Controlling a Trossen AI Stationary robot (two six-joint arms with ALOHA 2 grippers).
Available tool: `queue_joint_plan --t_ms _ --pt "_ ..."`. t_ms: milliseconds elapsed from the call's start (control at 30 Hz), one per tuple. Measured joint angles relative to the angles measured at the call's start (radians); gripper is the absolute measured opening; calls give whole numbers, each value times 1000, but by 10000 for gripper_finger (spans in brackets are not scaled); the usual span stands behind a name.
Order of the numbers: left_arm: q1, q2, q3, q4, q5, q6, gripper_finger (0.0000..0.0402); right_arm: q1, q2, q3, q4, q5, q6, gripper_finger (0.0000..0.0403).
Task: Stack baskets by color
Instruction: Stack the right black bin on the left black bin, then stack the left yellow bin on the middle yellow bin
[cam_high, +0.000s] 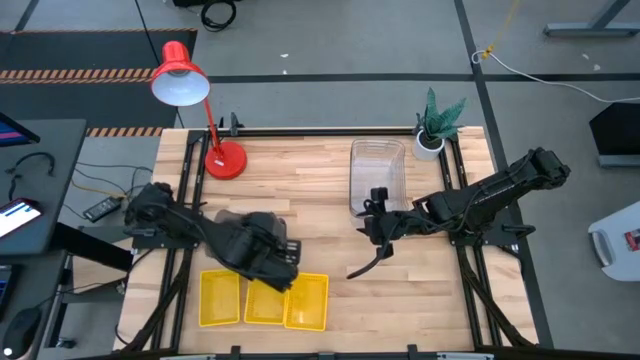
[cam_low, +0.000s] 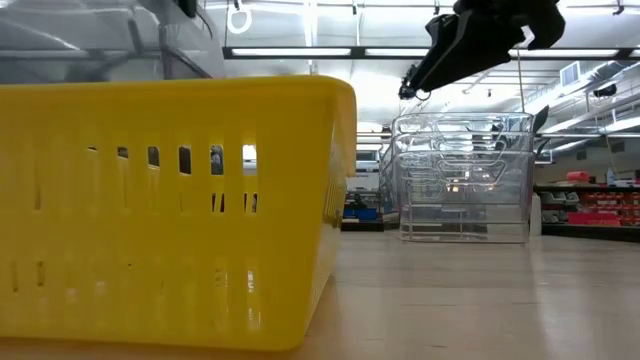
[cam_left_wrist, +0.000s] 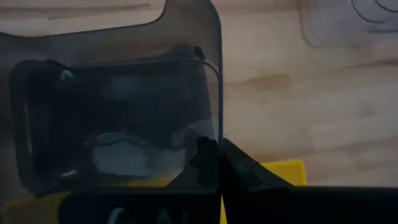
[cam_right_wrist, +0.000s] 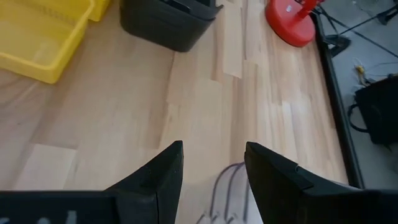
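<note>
**Left pincer clamped on grey basket; right pincer part open and empty**

High view: three yellow baskets (cam_high: 264, 300) lie side by side along the table's (cam_high: 320, 200) near edge, toward its left corner. Just behind them the left pincer (cam_high: 283, 262) holds a grey basket (cam_high: 240, 232), which sits partly under the arm. The clear baskets (cam_high: 377, 175) stand nested in one stack near the far edge, right of the middle. The right pincer (cam_high: 378, 228) hovers just in front of that stack, over bare wood. A red lamp (cam_high: 205, 130) stands at the far left corner, a potted plant (cam_high: 434, 125) at the far right corner.

Low view: a yellow basket's slotted wall (cam_low: 170, 210) fills the left half. Farther back stands the clear stack (cam_low: 463, 178) — the right arm (cam_low: 480, 35) hangs above it.

Left wrist view: the left pincer (cam_left_wrist: 217, 163) is closed tight on the thin rim of the smoky grey basket (cam_left_wrist: 118, 118), one finger (cam_left_wrist: 203, 163) inside the wall and the other outside. Yellow plastic (cam_left_wrist: 283, 171) shows below it.

Right wrist view: the right pincer (cam_right_wrist: 213, 165) stands part open with nothing between its fingers (cam_right_wrist: 163, 171) — only table wood. Ahead lie a yellow basket (cam_right_wrist: 46, 31), a dark basket (cam_right_wrist: 168, 22) and the lamp base (cam_right_wrist: 292, 22).
</note>
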Motion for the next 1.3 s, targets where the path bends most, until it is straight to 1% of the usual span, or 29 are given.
queue_joint_plan --t_ms 167,267,333,400,500,633,733,833,900,1000,1067,1133,1200,1300 --pt "30 58 0 2 -18 2 4 1 0 0 0 -45 0 177" --pt "53 96 0 0 44 1 5 7 0 0 -7 -48 1 177" --pt "66 118 -1 0 94 24 9 14 0 0 -13 -48 1 177" --pt "75 131 -1 0 121 46 18 19 0 0 -18 -49 0 177" --pt "80 131 -1 0 121 76 42 23 0 0 -17 -48 0 177" --pt "78 125 -1 0 80 84 87 24 0 0 -17 -47 0 177" --pt "78 121 -1 0 79 108 122 24 0 0 -17 -46 0 177" --pt "78 122 -1 0 105 202 152 24 0 0 -17 -46 0 177" --pt "78 122 0 1 159 308 165 24 0 0 -17 -44 0 177" --pt "74 122 1 0 263 501 172 24 0 0 -17 -44 0 177" --pt "72 122 1 0 309 610 172 24 0 0 -16 -44 -4 177" --pt "69 122 2 0 315 709 169 24 0 0 -15 -44 -6 177" --pt "65 122 2 0 312 748 164 24 0 0 -13 -43 -10 177" --pt "58 122 2 15 259 800 157 24 0 0 3 -37 -31 177"
